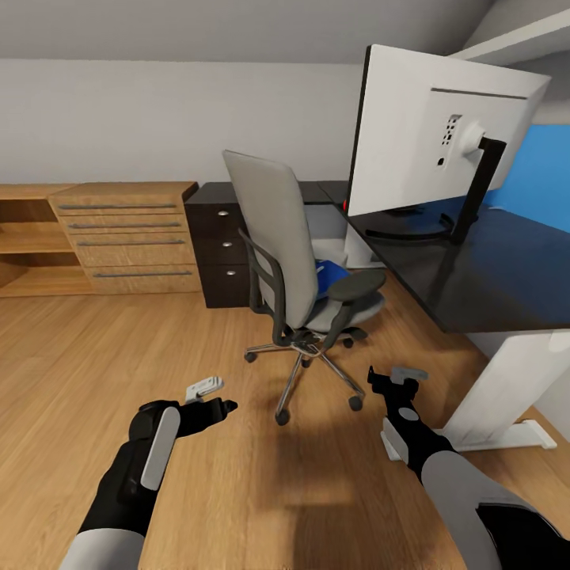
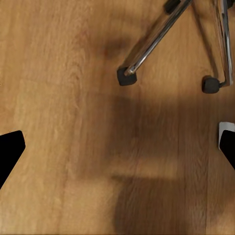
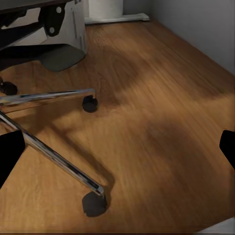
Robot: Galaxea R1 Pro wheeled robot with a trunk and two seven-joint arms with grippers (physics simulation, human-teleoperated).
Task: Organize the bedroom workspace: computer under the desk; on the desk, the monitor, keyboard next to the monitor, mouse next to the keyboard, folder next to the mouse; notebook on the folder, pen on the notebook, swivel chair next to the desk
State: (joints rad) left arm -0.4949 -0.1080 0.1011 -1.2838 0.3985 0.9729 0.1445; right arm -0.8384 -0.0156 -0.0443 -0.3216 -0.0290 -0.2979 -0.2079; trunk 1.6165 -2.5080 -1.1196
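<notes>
- Now facing chair; folder lies on its seat, beside the worktop.
- Monitor already stands on worktop.
- Left claw and right claw both spread, empty, low over floor, probably readied for the folder.

Folder mostly hidden behind the chair back and armrest; only a blue corner visible on the seat. Monitor seen from behind, screen face hidden, base in plain view. Tabletop cut off at the right edge. Computer largely hidden behind the chair, under the tabletop.
</notes>
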